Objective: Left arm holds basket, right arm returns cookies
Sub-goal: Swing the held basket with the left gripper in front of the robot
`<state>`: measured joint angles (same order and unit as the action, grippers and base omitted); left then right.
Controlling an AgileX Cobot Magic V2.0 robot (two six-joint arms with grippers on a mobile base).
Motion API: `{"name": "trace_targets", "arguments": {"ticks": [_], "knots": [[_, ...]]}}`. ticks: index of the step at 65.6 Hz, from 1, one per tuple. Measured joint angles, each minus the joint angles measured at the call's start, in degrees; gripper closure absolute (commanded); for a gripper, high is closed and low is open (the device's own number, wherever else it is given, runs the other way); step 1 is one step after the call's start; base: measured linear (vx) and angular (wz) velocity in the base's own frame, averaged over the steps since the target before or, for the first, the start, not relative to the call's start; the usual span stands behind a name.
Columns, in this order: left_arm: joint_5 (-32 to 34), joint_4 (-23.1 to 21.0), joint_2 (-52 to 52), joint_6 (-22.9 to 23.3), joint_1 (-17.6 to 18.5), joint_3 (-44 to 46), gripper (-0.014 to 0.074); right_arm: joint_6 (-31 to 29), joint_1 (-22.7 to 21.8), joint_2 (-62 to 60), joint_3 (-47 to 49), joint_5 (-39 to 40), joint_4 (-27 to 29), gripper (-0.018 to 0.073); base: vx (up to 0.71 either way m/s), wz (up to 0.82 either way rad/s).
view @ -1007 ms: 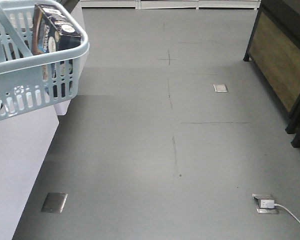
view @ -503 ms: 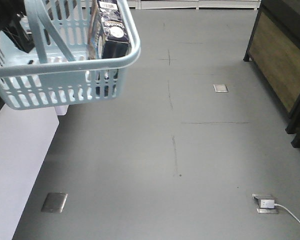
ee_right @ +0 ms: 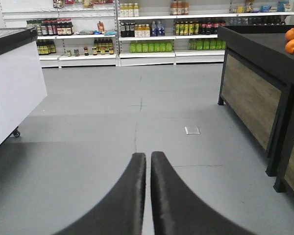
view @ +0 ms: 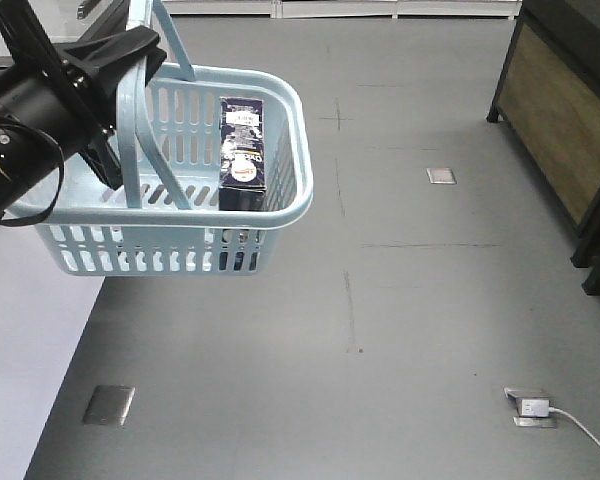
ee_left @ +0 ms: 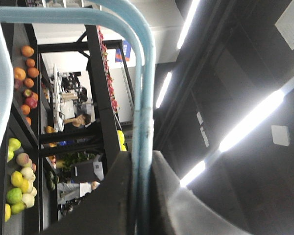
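Note:
The light blue basket (view: 302, 195) hangs in the air at the upper left of the front view. Its two hoop handles (ee_left: 143, 98) are pinched together between the jaws of my left gripper (view: 135, 55), seen close up as the left gripper (ee_left: 141, 157) in the wrist view. The cookies (view: 243, 150), a dark navy carton, stand upright inside the basket against its right wall. My right gripper (ee_right: 148, 155) points over bare grey floor, shut with nothing between its fingers. It does not appear in the front view.
A white counter (view: 30, 330) runs along the left and a dark wood-panelled stand (view: 570, 120) along the right. Floor socket plates (view: 441, 176) and a plug with a cable (view: 532, 407) lie on the floor. Bottle shelves (ee_right: 152, 34) line the far wall.
The basket has swung right and down from the top left corner. The left arm holding it has come into view. The cookies stayed inside.

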<state>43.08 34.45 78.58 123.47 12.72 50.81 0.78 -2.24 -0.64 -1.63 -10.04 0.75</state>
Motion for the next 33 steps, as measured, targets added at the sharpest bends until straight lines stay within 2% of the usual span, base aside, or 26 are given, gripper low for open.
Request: {"name": "trace_targets", "arguments": {"ticks": [33], "knots": [[9.4, 1.6, 0.4, -0.4, 0.0, -10.4, 0.0600, 0.0, 0.0, 0.0, 0.0, 0.0, 0.0, 0.0566, 0.00, 0.00]]}}
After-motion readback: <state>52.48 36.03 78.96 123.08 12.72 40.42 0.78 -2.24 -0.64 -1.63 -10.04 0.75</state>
